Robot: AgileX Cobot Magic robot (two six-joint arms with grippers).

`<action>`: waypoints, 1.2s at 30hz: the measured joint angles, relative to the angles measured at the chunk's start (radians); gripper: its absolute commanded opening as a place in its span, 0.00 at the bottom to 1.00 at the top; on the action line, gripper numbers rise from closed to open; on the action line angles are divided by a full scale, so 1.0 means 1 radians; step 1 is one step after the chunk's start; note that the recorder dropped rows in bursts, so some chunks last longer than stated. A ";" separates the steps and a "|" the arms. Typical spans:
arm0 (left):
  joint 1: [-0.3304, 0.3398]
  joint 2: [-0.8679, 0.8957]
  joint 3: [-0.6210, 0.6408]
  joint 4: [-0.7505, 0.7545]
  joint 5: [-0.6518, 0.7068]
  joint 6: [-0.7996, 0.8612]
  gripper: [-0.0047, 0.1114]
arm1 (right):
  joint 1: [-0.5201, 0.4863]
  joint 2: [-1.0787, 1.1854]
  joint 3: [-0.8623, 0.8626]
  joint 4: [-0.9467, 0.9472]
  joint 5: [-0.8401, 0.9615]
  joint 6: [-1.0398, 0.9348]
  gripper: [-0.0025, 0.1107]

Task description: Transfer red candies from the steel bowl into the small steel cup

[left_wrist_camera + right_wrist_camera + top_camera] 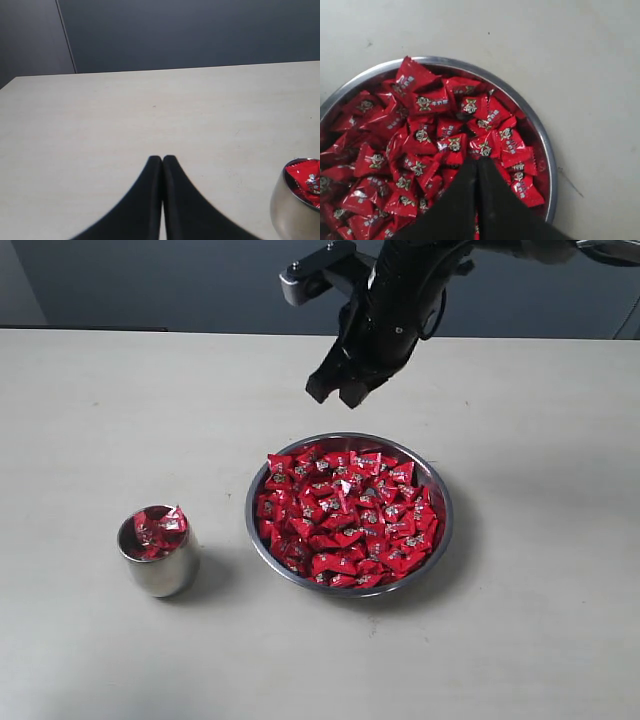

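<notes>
The steel bowl (449,520) sits right of the table's middle, heaped with red candies (345,520). Left of it stands the small steel cup (160,575) with a few red candies (158,532) inside. My right gripper (340,392) hangs above the bowl's far rim. In the right wrist view the right gripper (477,161) is shut with nothing between its tips, over the candies (425,135) and inside the bowl rim (540,130). My left gripper (162,158) is shut and empty above bare table, with the cup (295,210) off to one side.
The pale table (90,420) stretches around the bowl and the cup. A dark wall (180,280) runs behind its far edge.
</notes>
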 measured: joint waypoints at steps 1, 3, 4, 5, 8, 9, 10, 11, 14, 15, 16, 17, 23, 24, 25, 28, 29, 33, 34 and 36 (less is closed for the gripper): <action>0.000 0.000 0.000 0.000 0.000 0.000 0.04 | -0.004 0.000 0.013 0.007 -0.006 -0.005 0.01; 0.000 0.000 0.000 0.000 0.000 0.000 0.04 | -0.009 0.000 0.046 0.013 -0.020 -0.009 0.01; 0.000 0.000 0.000 0.000 0.000 0.000 0.04 | -0.009 0.000 0.059 0.013 -0.029 -0.012 0.01; 0.000 0.000 0.000 0.000 0.000 0.000 0.04 | -0.009 0.000 0.073 0.013 -0.037 -0.012 0.01; 0.000 0.000 0.000 0.000 0.000 0.000 0.04 | -0.010 -0.002 0.110 0.014 -0.073 -0.016 0.01; 0.000 0.000 0.000 0.000 0.000 0.000 0.04 | -0.010 -0.004 0.124 0.016 -0.087 -0.016 0.01; 0.000 0.000 0.000 0.000 0.000 0.000 0.04 | -0.010 -0.010 0.138 0.019 -0.103 -0.016 0.01; 0.000 0.000 0.000 0.000 0.000 0.000 0.04 | -0.010 -0.014 0.152 0.019 -0.118 -0.016 0.01; 0.000 0.000 0.000 0.000 0.000 0.000 0.04 | -0.010 -0.037 0.186 0.035 -0.159 -0.017 0.01; 0.000 0.000 0.000 0.000 0.000 0.000 0.04 | -0.011 -0.043 0.198 0.046 -0.171 -0.021 0.01; 0.000 0.000 0.000 0.000 0.000 0.000 0.04 | -0.011 -0.048 0.206 0.053 -0.181 -0.027 0.01; 0.000 0.000 0.000 0.000 0.000 0.000 0.04 | -0.011 -0.050 0.216 0.058 -0.188 -0.031 0.01; 0.000 0.000 0.000 0.000 0.000 0.000 0.04 | -0.011 -0.052 0.240 0.066 -0.204 -0.042 0.01; 0.000 0.000 0.000 0.000 0.000 0.000 0.04 | -0.011 -0.052 0.240 0.068 -0.208 -0.042 0.01; 0.000 0.000 0.000 0.000 0.000 0.000 0.04 | -0.011 -0.052 0.240 0.068 -0.213 -0.042 0.01; 0.000 0.000 0.000 0.000 0.000 0.000 0.04 | -0.011 -0.052 0.240 0.071 -0.233 -0.035 0.01; 0.000 0.000 0.000 0.000 0.000 0.000 0.04 | -0.011 -0.052 0.240 0.075 -0.242 -0.034 0.01; 0.000 0.000 0.000 0.000 0.000 0.000 0.04 | -0.011 -0.060 0.248 0.116 -0.300 -0.031 0.01; 0.000 0.000 0.000 0.000 0.000 0.000 0.04 | -0.011 -0.072 0.256 0.129 -0.327 -0.031 0.01; 0.000 0.000 0.000 0.000 0.000 0.000 0.04 | -0.011 -0.098 0.283 0.145 -0.392 -0.031 0.01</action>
